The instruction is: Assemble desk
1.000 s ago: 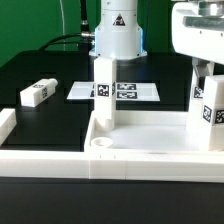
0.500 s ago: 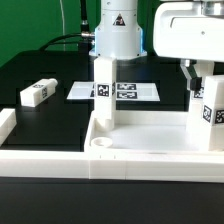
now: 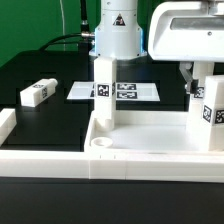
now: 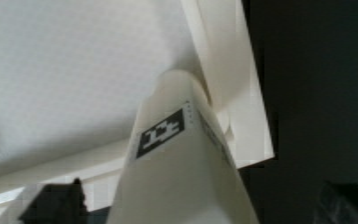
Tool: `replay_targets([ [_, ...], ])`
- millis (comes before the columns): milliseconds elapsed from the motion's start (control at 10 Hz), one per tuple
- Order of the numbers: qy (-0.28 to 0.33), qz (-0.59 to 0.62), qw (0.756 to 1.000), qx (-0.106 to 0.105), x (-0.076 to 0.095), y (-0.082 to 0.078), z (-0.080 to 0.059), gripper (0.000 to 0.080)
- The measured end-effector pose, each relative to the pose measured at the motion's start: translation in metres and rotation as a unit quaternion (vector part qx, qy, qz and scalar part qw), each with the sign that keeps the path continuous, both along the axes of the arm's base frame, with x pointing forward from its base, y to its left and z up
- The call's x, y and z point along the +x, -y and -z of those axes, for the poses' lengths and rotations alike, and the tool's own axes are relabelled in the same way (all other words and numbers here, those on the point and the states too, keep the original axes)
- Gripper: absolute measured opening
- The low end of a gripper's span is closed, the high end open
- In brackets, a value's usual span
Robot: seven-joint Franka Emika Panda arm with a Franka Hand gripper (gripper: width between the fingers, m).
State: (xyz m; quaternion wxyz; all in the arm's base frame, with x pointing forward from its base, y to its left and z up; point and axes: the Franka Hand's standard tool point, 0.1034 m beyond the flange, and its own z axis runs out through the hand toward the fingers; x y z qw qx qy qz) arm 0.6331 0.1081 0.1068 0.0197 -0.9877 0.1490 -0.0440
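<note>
Now, gripper (image 4: 208, 200): jaws wide, dark fingertips (image 4: 60, 200) either side of tagged leg w/ gaps, gripping nothing.
Desk top (image 3: 150, 152): rim up on black worktop (image 3: 60, 68).
Tagged leg (image 3: 209, 112): upright at desk top's corner, exterior view's right, under gripper.
Second leg (image 3: 104, 92): upright at desk top's far corner, exterior view's left.
Loose leg (image 3: 35, 93): lying flat, well apart from desk top.
Marker board (image 3: 138, 91): flat behind desk top.

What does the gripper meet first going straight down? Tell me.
Most likely the upright leg at the exterior view's right, standing in the desk top. The open gripper's fingers are already down either side of its upper part; the wrist view shows the leg between the fingers, so they straddle its top rather than strike it.
</note>
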Motion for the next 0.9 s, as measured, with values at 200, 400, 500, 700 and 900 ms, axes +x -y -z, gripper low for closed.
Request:
replay_targets([
  [200, 0.001, -0.064, 0.998, -0.006, 0.0001, 0.0010, 0.0001, 0.0649],
  [400, 0.003, -0.126, 0.992, -0.013, 0.0002, 0.0025, 0.0003, 0.0649],
  [500, 0.003, -0.146, 0.989, -0.015, 0.0003, 0.0032, 0.0003, 0.0649],
  [700, 0.003, -0.145, 0.989, -0.015, 0.0004, 0.0037, 0.0003, 0.0637],
  [900, 0.003, -0.144, 0.989, -0.015, 0.0005, 0.0037, 0.0002, 0.0287],
])
